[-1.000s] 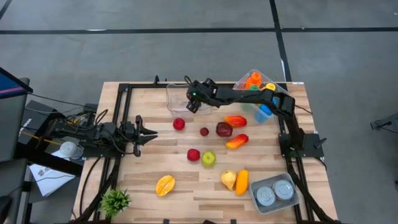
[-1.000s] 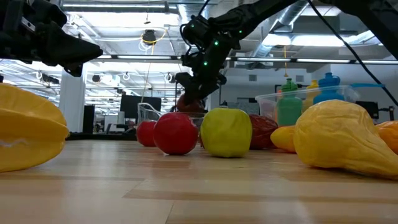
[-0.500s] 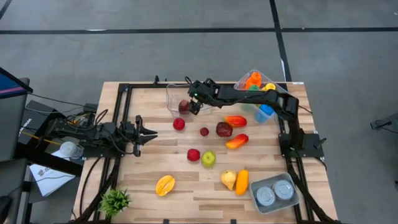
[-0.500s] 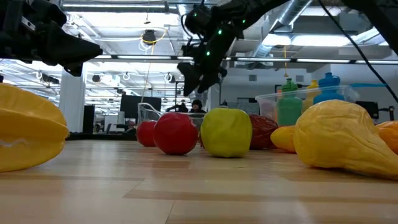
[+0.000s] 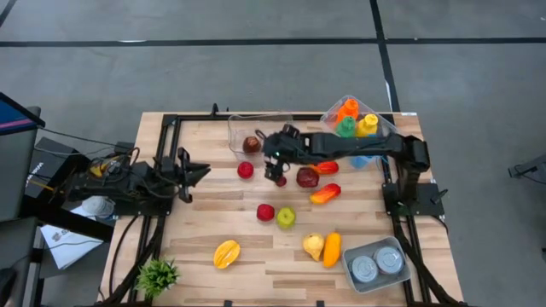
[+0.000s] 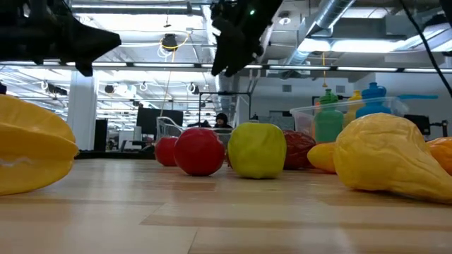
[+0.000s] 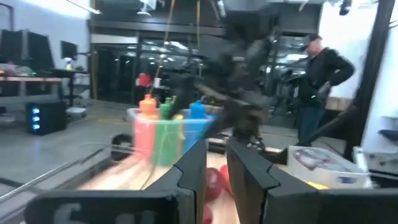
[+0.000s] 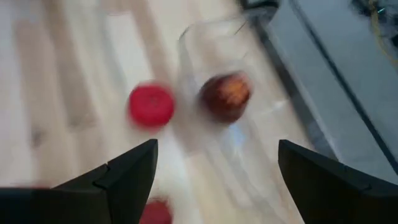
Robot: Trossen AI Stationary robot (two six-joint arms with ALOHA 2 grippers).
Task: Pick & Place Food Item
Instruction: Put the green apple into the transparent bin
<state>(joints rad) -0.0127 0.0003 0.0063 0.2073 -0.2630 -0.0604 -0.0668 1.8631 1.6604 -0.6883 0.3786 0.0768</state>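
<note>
Since a second ago the dark red fruit (image 5: 251,144) has gone from the right gripper (image 5: 275,170) into the clear container (image 5: 240,126) at the table's 12 o'clock edge. It now lies loose inside, plain in the right wrist view (image 8: 226,96). That gripper has pulled back toward 6 o'clock and sits high over the fruit cluster mid-table, above a small dark red piece (image 5: 281,180) and beside the big dark red fruit (image 5: 307,176). Judged from this, one pick-and-place is done and the arm is likely lining up the next item.

Right gripper: fingers spread wide, nothing between them, touching nothing; in the low view (image 6: 236,42) it hangs well clear of the tabletop.

Left gripper (image 5: 189,171): waits at the 9 o'clock side, slightly shifted since the earlier frame, fingers (image 7: 193,171) nearly together with only a thin gap, holding nothing visible.

Still out on the wood: red ball-shaped fruit (image 5: 246,170) just at 6 o'clock of the container, red apple (image 5: 265,211), green apple (image 5: 286,217).
</note>
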